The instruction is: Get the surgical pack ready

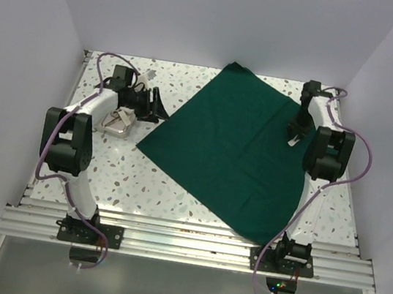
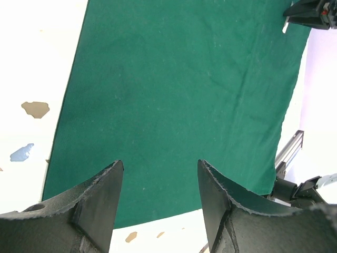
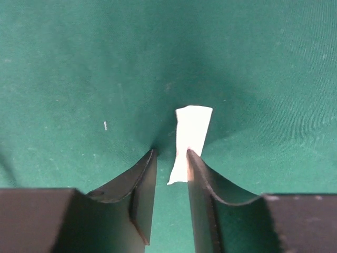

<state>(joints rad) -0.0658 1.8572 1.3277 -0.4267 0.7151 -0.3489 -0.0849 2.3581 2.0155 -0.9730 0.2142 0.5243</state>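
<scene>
While both arms are reaching out over the table [image 1: 140, 176], the items are standing as follows. Drape [image 1: 234, 145]: dark green, is lying spread flat on the right half of the speckled top. It is turned cornerwise, so one corner is pointing at the back wall, one at the left arm, and the near one is reaching the front edge just beside the right arm's base; the right corner is hiding behind the right arm. Left gripper [image 2: 159, 163]: is hanging just off the drape's left edge, pointing toward it, its fingers standing wide apart and carrying nothing. Right gripper [image 3: 171, 153]: is pointing down onto the drape's right part, fingertips appearing to press the cloth, which is puckering faintly toward them; the jaws are standing only a narrow gap apart. Strip [image 3: 192, 126]: small, white, is lying between those fingers, against the inner face of the one on the right of the wrist view. Green cloth is showing between it and the other finger, so it is not being pinched; whether it is sticking to the finger or resting on the drape I cannot tell. Tray [image 1: 116, 126]: small, shiny metal, is sitting on the table beside the left forearm, near the drape's left corner without touching it, with something pale in it, too small to name.
</scene>
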